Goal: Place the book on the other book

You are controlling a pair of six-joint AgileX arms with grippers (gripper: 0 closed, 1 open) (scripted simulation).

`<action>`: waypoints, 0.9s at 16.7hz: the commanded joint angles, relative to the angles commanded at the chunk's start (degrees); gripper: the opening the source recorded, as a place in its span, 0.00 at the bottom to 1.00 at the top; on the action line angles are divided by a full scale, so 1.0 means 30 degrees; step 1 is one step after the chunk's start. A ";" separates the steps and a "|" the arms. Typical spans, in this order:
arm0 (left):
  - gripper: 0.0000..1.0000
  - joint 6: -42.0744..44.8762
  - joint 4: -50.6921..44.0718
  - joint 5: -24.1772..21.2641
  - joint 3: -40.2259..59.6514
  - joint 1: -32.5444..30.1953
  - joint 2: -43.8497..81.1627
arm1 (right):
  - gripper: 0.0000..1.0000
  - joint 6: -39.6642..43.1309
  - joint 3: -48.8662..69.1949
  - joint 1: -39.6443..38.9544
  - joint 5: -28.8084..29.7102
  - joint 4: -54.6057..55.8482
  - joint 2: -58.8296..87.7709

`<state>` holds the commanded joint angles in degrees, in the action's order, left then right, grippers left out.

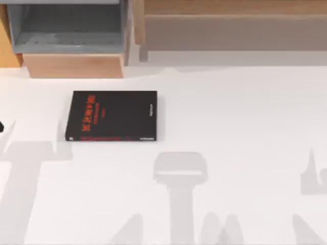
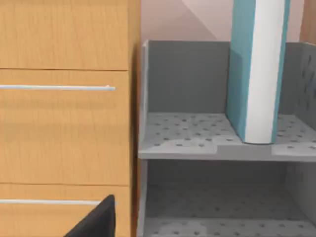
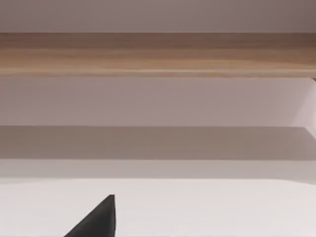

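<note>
The book [image 2: 256, 69] has a light blue cover and a white page edge. It stands upright on the upper tier of a grey perforated shelf [image 2: 187, 133] in the left wrist view. The other book [image 1: 112, 116], black with red lettering, lies flat on the white table, left of centre in the top view. A dark part of my left gripper [image 2: 96, 222] shows low in the left wrist view, short of the shelf and apart from the blue book. My right gripper [image 3: 96, 219] hangs over bare table, facing a wooden ledge.
The grey shelf [image 1: 66, 28] stands at the table's back left. A wooden drawer cabinet [image 2: 64, 113] with metal handles is beside it. A long wooden ledge [image 1: 230, 20] runs along the back right. Open white table [image 1: 235, 122] spreads to the right of the black book.
</note>
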<state>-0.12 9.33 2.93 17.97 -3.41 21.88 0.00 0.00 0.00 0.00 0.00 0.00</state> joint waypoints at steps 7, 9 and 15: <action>1.00 -0.0027 0.4631 0.1449 0.9061 -0.1724 1.4927 | 1.00 0.0000 0.0000 0.0000 0.0000 0.0000 0.0000; 1.00 -0.0028 0.5884 0.1842 1.1553 -0.2195 1.9160 | 1.00 0.0000 0.0000 0.0000 0.0000 0.0000 0.0000; 1.00 -0.0025 0.8636 0.2701 1.6941 -0.3243 2.7598 | 1.00 0.0000 0.0000 0.0000 0.0000 0.0000 0.0000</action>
<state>-0.19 35.24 11.03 68.80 -13.14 104.67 0.00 0.00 0.00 0.00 0.00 0.00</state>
